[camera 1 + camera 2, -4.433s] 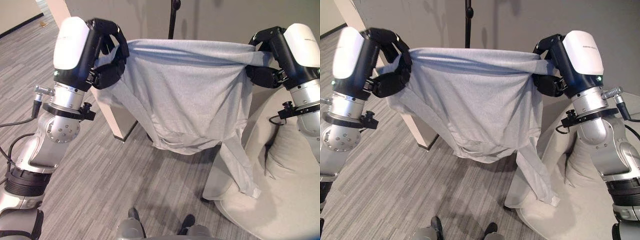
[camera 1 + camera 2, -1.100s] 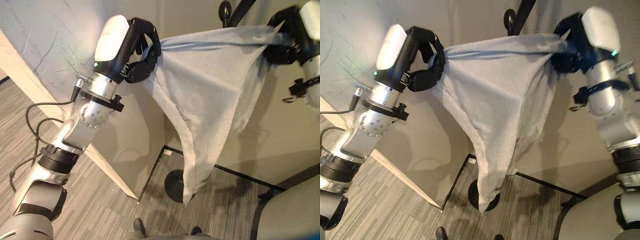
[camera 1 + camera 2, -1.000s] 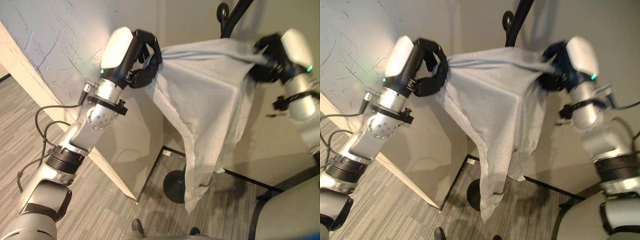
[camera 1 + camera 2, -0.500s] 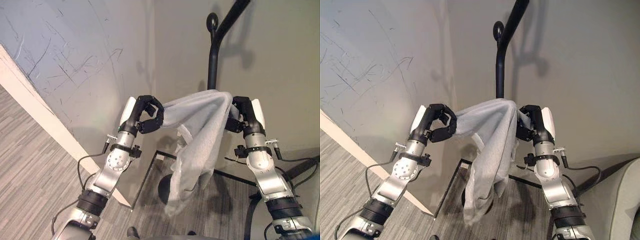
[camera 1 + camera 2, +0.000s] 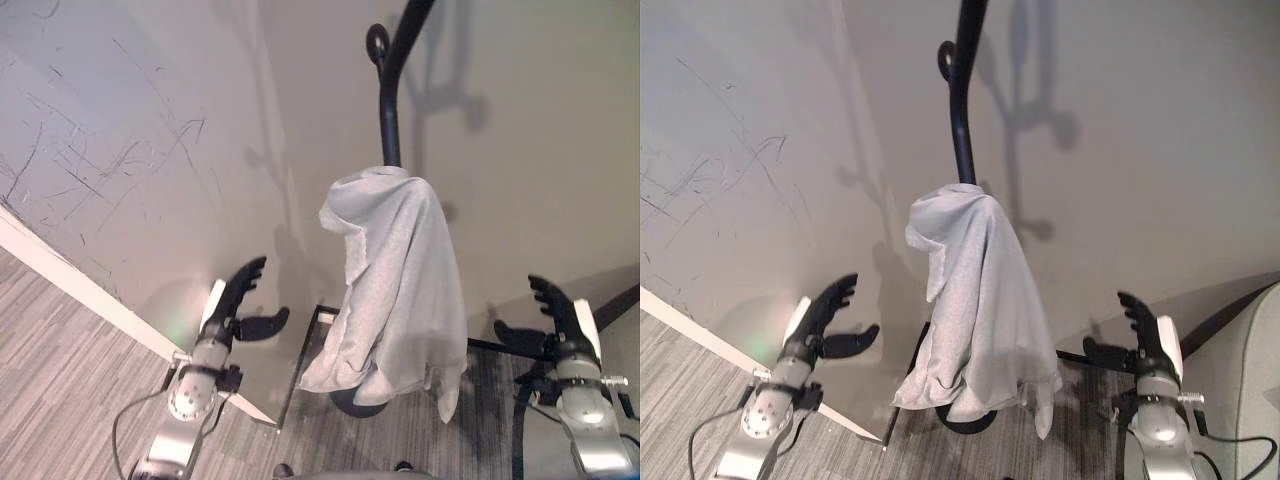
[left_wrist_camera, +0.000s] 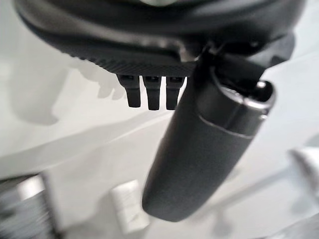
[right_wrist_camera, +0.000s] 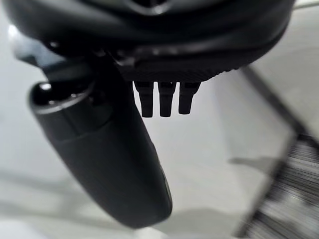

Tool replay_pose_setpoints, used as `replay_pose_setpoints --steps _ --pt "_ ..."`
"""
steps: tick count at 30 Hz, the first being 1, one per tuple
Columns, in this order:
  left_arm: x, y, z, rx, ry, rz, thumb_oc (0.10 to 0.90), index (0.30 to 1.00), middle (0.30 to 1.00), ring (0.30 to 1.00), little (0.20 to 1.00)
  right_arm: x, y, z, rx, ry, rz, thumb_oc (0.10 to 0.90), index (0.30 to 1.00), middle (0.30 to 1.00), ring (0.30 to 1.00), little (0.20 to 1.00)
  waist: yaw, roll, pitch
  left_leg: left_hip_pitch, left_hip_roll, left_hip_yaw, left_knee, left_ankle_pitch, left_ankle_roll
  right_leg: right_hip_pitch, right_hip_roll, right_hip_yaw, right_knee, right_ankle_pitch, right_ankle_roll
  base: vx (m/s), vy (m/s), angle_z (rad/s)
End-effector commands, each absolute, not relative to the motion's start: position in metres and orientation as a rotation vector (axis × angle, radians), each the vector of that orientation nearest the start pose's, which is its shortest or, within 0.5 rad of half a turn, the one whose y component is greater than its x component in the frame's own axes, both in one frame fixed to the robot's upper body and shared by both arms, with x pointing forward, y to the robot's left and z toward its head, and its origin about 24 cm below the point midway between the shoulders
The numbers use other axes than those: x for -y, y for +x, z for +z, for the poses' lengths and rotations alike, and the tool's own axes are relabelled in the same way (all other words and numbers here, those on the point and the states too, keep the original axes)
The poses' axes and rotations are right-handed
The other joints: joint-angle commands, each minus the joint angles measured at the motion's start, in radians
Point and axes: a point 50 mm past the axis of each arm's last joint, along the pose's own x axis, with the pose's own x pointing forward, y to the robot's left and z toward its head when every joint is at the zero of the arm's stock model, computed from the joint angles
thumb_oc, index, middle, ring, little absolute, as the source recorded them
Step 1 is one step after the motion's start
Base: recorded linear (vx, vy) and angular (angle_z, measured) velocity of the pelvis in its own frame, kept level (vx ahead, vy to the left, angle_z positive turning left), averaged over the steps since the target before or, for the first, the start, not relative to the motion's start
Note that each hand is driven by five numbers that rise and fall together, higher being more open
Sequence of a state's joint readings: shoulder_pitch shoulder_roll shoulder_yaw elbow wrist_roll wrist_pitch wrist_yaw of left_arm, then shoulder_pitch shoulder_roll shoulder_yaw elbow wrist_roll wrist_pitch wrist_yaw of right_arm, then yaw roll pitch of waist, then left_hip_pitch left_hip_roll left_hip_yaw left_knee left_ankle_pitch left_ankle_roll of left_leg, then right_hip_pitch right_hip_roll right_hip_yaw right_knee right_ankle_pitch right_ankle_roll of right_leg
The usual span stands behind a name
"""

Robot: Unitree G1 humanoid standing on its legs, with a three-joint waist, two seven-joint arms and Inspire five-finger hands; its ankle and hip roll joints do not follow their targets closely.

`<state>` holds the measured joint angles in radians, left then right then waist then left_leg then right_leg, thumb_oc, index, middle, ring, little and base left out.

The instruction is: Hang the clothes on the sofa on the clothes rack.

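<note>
Soft grey clothes (image 5: 400, 280) drape the black clothes rack (image 5: 388, 110); each robot hand released.

Two pale walls (image 5: 520, 150) meet in a corner, the left one scuffed with dark marks. The floor (image 5: 60, 340) is grey striped carpet. A black skirting board (image 5: 80, 290) runs along its edge.

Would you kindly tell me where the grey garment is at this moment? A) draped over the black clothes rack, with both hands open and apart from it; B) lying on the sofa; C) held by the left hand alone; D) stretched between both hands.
A: the grey garment hangs from the black clothes rack, while the left hand and the right hand are open on either side, clear of it.
</note>
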<state>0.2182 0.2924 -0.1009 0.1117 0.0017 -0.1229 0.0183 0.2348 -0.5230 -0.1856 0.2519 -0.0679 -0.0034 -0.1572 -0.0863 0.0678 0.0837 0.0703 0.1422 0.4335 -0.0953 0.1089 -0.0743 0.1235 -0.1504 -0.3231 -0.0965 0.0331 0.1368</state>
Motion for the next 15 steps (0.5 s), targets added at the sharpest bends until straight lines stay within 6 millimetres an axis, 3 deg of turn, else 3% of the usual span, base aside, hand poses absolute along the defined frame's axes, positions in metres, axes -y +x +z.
replay_pose_setpoints --steps 1,3,7,8,9,11,12,13,14,15 --pt "-0.254 0.205 0.005 -0.192 0.397 0.080 0.800 0.900 0.900 0.900 0.900 0.325 0.198 0.026 -0.219 -0.572 -0.390 0.800 0.900 0.900 0.900 0.900 0.046 -0.096 0.039 0.092 -0.024 0.035 0.008 -0.201 -0.010 0.004 -0.004 -0.121 0.009 -0.079 -0.017 -0.01 0.007 0.03" --pt "-0.247 0.199 -0.008 -0.243 0.372 0.055 0.800 0.900 0.900 0.900 0.900 0.318 0.190 0.005 -0.290 -0.515 -0.374 0.800 0.900 0.900 0.900 0.900 0.045 -0.097 0.041 0.090 -0.024 0.036 0.008 -0.199 -0.010 0.003 -0.005 -0.126 0.009 -0.077 -0.018 -0.02 0.006 0.06" --pt "-0.238 0.182 -0.035 -0.366 0.375 -0.034 0.800 0.900 0.900 0.900 0.900 0.288 0.161 -0.062 -0.565 -0.392 -0.251 0.800 0.900 0.900 0.900 0.900 0.051 -0.097 0.050 0.081 -0.022 0.035 0.008 -0.194 -0.012 -0.002 -0.007 -0.137 0.009 -0.076 -0.019 -0.04 0.005 0.10" --pt "-0.238 0.182 -0.035 -0.366 0.375 -0.034 0.800 0.900 0.900 0.900 0.900 0.288 0.161 -0.062 -0.565 -0.392 -0.251 0.800 0.900 0.900 0.900 0.900 0.051 -0.097 0.050 0.081 -0.022 0.035 0.008 -0.194 -0.012 -0.002 -0.007 -0.137 0.009 -0.076 -0.019 -0.04 0.000 0.03" --pt "-0.236 0.175 -0.047 -0.424 0.416 -0.065 0.800 0.900 0.900 0.900 0.900 0.272 0.146 -0.087 -0.681 -0.343 -0.187 0.800 0.900 0.900 0.900 0.900 0.056 -0.097 0.054 0.079 -0.020 0.032 0.008 -0.192 -0.014 -0.003 -0.006 -0.140 0.009 -0.079 -0.020 -0.03 0.001 0.08" --pt "-0.234 0.159 -0.070 -0.541 0.392 -0.059 0.800 0.900 0.900 0.900 0.900 0.252 0.125 -0.113 -0.818 -0.278 -0.129 0.800 0.900 0.900 0.900 0.900 0.061 -0.092 0.053 0.087 -0.017 0.017 0.008 -0.206 -0.020 0.007 -0.003 -0.135 0.009 -0.097 -0.014 -0.01 0.007 0.12" --pt "-0.234 0.159 -0.070 -0.539 0.392 -0.058 0.800 0.900 0.900 0.900 0.900 0.252 0.126 -0.113 -0.816 -0.277 -0.129 0.800 0.900 0.900 0.900 0.900 0.061 -0.095 0.056 0.080 -0.019 0.028 0.008 -0.190 -0.015 -0.001 -0.005 -0.144 0.009 -0.084 -0.021 0.03 0.013 0.09" --pt "-0.236 0.144 -0.092 -0.653 0.356 -0.015 0.800 0.900 0.900 0.900 0.900 0.242 0.112 -0.127 -0.898 -0.212 -0.126 0.800 0.900 0.900 0.900 0.900 0.066 -0.091 0.052 0.087 -0.017 0.016 0.008 -0.203 -0.021 0.010 -0.002 -0.139 0.009 -0.099 -0.015 -0.07 -0.001 0.10" --pt "-0.235 0.145 -0.092 -0.650 0.356 -0.015 0.800 0.900 0.900 0.900 0.900 0.242 0.113 -0.127 -0.895 -0.211 -0.127 0.800 0.900 0.900 0.900 0.900 0.066 -0.093 0.055 0.079 -0.019 0.026 0.008 -0.187 -0.016 0.002 -0.004 -0.147 0.009 -0.087 -0.022 0.03 0.031 0.09" --pt "-0.236 0.135 -0.104 -0.724 0.370 -0.003 0.800 0.900 0.900 0.900 0.900 0.237 0.101 -0.138 -0.969 -0.142 -0.155 0.800 0.900 0.900 0.900 0.900 0.070 -0.086 0.053 0.088 -0.017 0.015 0.008 -0.200 -0.023 0.014 -0.002 -0.144 0.009 -0.102 -0.015 -0.01 0.020 0.12"
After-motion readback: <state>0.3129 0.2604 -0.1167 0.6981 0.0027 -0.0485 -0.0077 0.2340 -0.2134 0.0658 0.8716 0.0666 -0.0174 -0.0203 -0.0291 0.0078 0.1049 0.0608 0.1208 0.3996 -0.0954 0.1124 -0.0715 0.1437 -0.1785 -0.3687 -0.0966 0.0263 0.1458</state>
